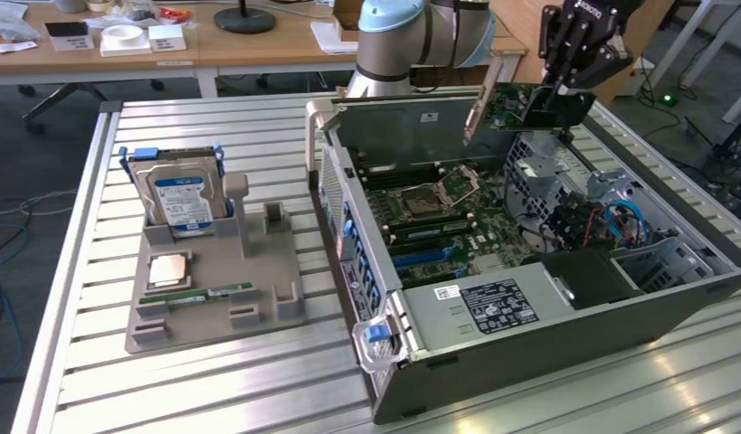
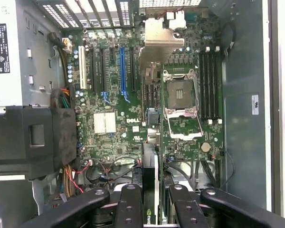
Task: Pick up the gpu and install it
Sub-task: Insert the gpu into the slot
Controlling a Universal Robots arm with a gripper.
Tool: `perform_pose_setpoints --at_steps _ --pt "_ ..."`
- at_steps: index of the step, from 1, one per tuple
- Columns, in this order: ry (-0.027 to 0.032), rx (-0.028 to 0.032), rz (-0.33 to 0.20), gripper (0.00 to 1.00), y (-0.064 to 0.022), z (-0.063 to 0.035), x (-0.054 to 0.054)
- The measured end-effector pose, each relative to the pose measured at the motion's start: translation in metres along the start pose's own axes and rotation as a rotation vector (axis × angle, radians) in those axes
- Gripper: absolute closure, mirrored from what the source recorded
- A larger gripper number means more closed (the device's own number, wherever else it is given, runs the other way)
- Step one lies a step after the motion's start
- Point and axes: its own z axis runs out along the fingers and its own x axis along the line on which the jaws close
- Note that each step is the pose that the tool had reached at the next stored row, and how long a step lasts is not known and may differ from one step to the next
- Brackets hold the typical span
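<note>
The claw (image 1: 561, 92) pinches the gpu (image 1: 508, 106) tight between its fingers. The gpu is up in the air, and its silver end sticks out away from the claw. In the wrist view the claw (image 2: 152, 202) holds the gpu (image 2: 154, 171) by its thin edge, right in the middle.

Under the claw is the open computer box (image 1: 660, 298). The gpu hangs over it and is not in a slot yet. Down inside the box lies the green board (image 2: 114, 95). It has a long blue slot (image 2: 122, 71) and a square silver socket (image 2: 180, 95).

Far from the claw, across the metal table (image 1: 225, 389), sits a grey holder (image 1: 213, 312). A hard drive (image 1: 183, 194) stands up in it. A thin green stick (image 1: 199, 295) lies flat on it.
</note>
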Motion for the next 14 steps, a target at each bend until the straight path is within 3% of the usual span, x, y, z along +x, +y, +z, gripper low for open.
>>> perform_pose_setpoints --at_steps 7,14 --pt "-0.0003 0.0011 0.000 0.74 0.0008 0.0004 0.0000" --pt "-0.0008 0.0136 -0.002 0.74 0.0067 0.0033 0.0004"
